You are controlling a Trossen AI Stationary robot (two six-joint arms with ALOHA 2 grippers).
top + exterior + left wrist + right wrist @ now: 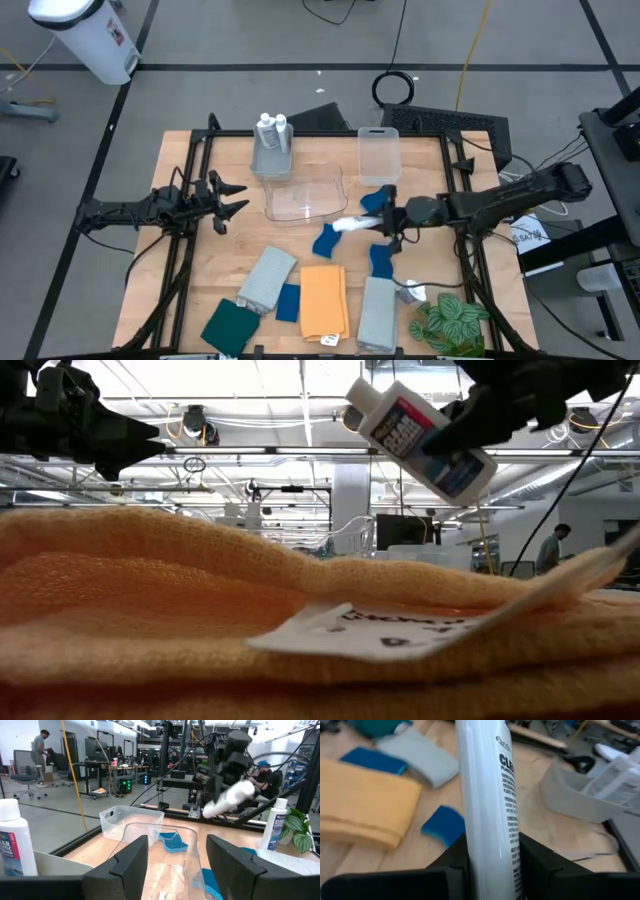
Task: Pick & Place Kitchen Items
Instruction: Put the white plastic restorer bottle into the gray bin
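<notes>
My right gripper is shut on a small white bottle above the table's middle, right of a clear bin; the bottle also shows in the low view and the right wrist view. My left gripper is open and empty, left of the clear bin. Two white bottles stand in a grey bin. Blue sponges, an orange cloth, grey cloths, a blue cloth and a dark green cloth lie on the table. My right gripper pinches the bottle's body near its base end between its two fingers. The fingers come about level from the table's right side. The bottle is lifted clear and lies tilted, its cap end toward the table's left.
A second clear bin stands at the far middle with a blue sponge before it. A green leafy plant and another white bottle stand at the near right. Black frame rails run along both sides.
</notes>
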